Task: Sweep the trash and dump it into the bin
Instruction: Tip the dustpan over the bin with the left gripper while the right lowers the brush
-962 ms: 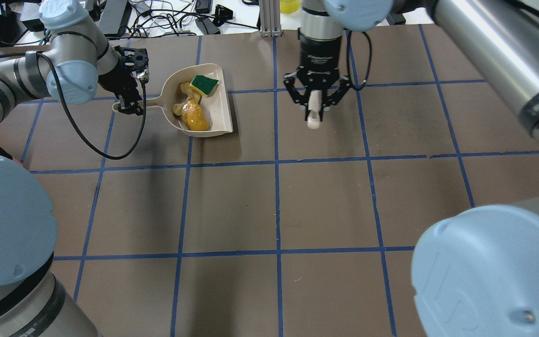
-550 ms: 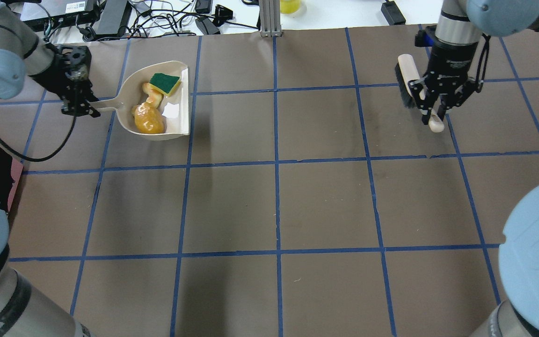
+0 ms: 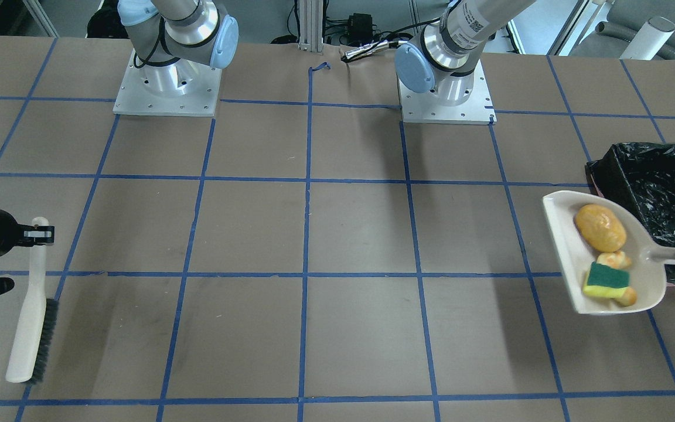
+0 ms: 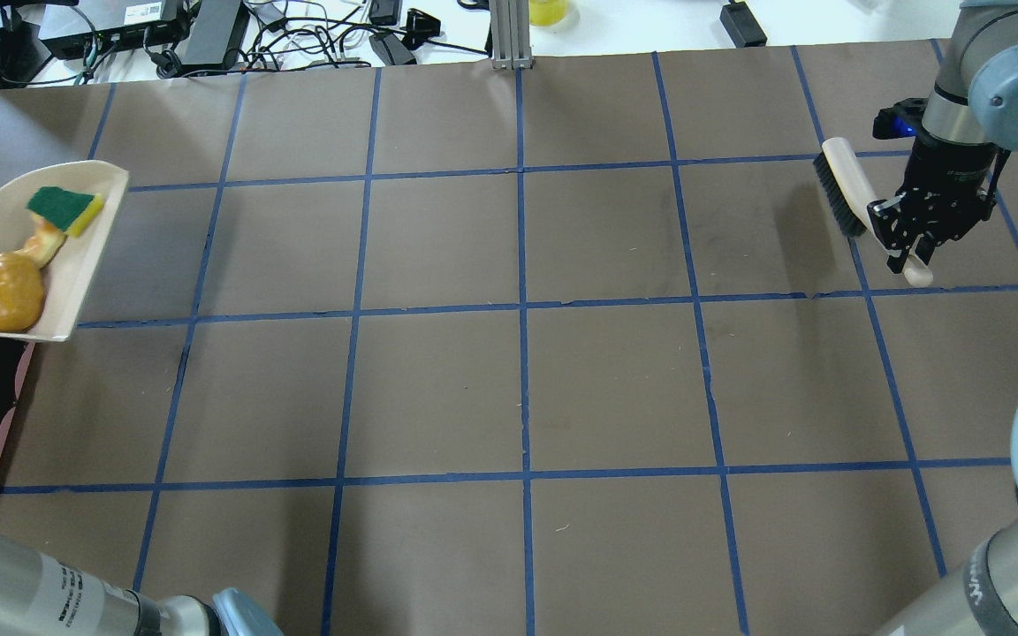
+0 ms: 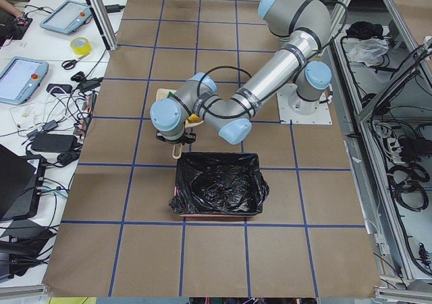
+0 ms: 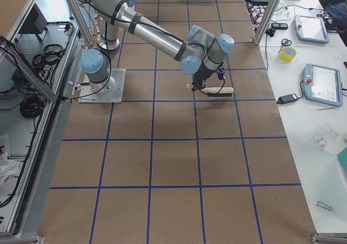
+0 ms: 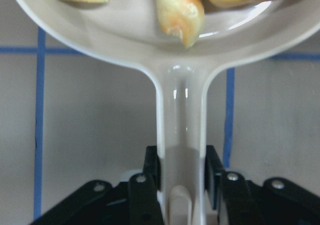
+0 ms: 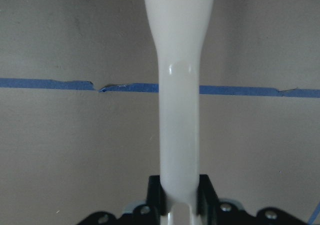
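Observation:
My left gripper (image 7: 182,172) is shut on the handle of a beige dustpan (image 3: 560,234), held beside the bin (image 3: 660,193), a box lined with black plastic. In the pan lie the yellow-brown potato-like lump (image 3: 600,227), the orange-cream peel (image 3: 613,259) and the yellow and green sponge (image 3: 606,280). In the overhead view the pan (image 4: 76,283) is at the far left edge and the gripper is out of frame. My right gripper (image 4: 907,252) is shut on the white handle of a brush (image 4: 845,190) at the far right.
The brown table (image 4: 518,389) carries a grid of blue tape. The two arm bases (image 3: 167,88) stand at the robot's edge. Cables and electronics (image 4: 208,26) lie beyond the far edge. The bin (image 5: 219,186) sits at the table's left end.
My left arm has carried the loaded dustpan further left, out to the bin's side. My right arm has moved the brush a little further right. Both grips are unchanged.

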### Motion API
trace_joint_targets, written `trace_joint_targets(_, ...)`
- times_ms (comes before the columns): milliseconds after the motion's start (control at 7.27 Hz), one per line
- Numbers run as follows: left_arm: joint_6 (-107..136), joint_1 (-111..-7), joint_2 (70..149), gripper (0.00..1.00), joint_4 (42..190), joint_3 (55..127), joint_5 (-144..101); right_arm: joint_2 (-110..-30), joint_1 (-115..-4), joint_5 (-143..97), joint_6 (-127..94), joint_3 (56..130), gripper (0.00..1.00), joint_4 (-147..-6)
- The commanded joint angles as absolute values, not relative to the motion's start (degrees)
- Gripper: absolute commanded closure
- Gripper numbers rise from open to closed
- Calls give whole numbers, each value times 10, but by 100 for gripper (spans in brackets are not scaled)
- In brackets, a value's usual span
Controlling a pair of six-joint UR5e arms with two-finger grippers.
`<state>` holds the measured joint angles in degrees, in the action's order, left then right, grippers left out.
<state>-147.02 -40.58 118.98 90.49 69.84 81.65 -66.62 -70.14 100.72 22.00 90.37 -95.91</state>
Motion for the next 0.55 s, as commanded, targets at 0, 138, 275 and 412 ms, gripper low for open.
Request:
trace_joint_targets(0,-1632,-314,1222,100,912,643,842,-665,-698,1009,222,925,100,-973)
trace_joint_targets(138,-1682,-282,1242,100,911,614,841,-665,-698,1009,221,935,100,-986)
trace_joint_targets(275,-1726,-275,1260,100,905,569,842,-665,-698,1009,220,936,100,-990)
trace_joint_targets(412,-1762,-275,1278,100,901,523,843,-664,-698,1009,219,936,100,-991)
